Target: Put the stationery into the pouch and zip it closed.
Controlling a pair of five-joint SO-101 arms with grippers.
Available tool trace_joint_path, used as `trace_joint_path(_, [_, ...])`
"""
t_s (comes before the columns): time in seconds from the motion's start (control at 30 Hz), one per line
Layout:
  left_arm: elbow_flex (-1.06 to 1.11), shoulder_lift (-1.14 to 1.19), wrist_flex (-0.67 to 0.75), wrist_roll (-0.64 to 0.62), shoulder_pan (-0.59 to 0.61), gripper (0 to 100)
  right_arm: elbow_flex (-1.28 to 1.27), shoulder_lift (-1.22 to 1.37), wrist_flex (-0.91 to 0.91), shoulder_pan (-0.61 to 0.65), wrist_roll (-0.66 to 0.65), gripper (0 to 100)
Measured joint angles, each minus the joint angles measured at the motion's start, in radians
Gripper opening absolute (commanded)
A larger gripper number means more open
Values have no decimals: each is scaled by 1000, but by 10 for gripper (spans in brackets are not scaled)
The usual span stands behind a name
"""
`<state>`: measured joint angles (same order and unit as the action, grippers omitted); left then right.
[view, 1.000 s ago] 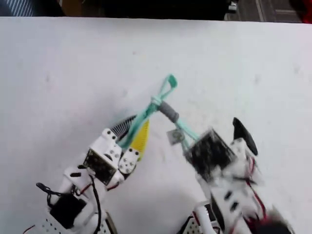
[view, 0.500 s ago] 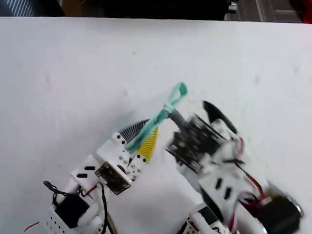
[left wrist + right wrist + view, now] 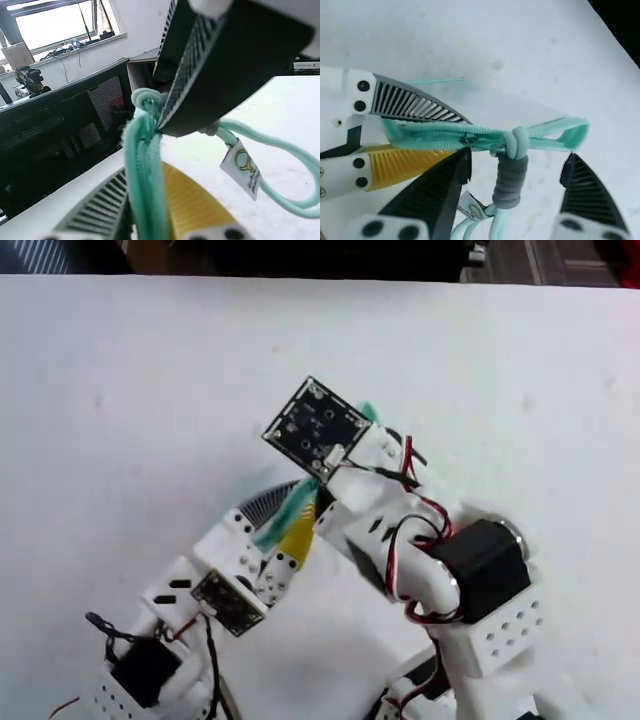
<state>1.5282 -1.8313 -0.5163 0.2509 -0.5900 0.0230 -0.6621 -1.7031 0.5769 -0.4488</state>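
One white table (image 3: 120, 360); left tool (image 3: 288, 510) clamps teal strap (image 3: 445, 136), right tool (image 3: 517, 157) spread; mesh chair (image 3: 65, 130) behind.

White table (image 3: 150, 360); bright window (image 3: 52, 25); black mesh chair (image 3: 62, 130) beside table.

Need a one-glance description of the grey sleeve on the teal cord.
On the white table, the left gripper clamps a teal strap. Just past the strap's knot, a short grey sleeve wraps the cords, between the right gripper's open black fingers. It's the only grey piece on that teal line.
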Motion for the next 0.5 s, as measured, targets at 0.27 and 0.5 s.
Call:
trace_joint_path(0.27, [0,0,0,0,0,23,-78,14,0,-18,-44,199])
trace_joint_path(0.5, [0,0,0,0,0,23,-83,14,11,6,-87,29])
